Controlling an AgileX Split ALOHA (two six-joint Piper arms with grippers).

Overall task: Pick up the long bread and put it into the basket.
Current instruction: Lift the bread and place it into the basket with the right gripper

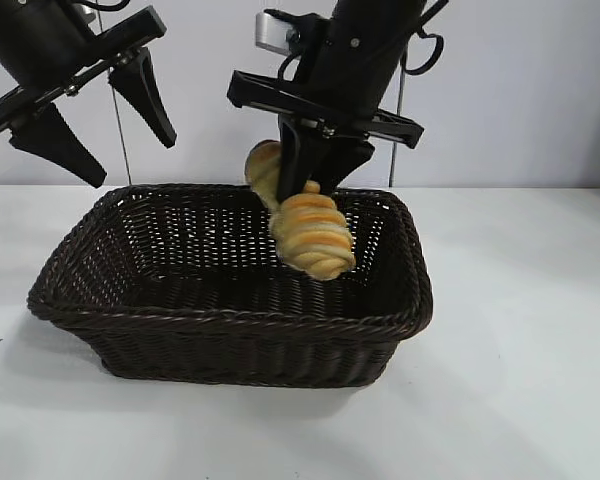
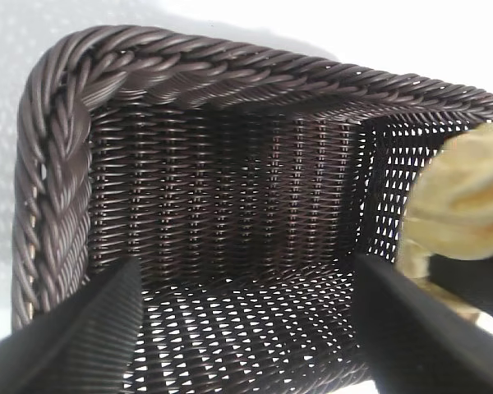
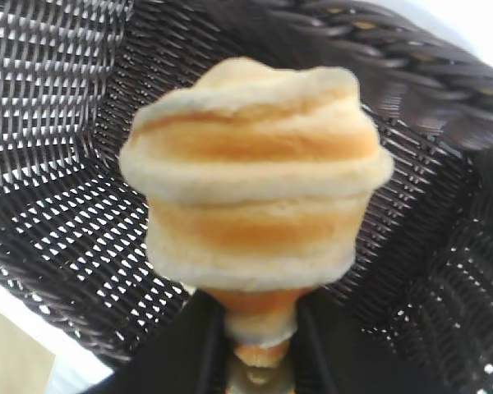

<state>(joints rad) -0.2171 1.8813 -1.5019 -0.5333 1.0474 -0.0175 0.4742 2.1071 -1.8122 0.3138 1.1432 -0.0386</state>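
Golden long bread [image 1: 313, 233] hangs clamped in right pincer [image 1: 315, 175] above basket [image 1: 230, 325]; left pincer [image 1: 90, 125] open.

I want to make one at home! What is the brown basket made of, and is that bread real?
The basket looks woven from dark brown wicker or a plastic lookalike: thin strands cross in a weave, and the rim is braided, slightly glossy. The long bread, held by the right gripper, looks soft and matte with orange-brown stripes; it could be real or a foam toy.
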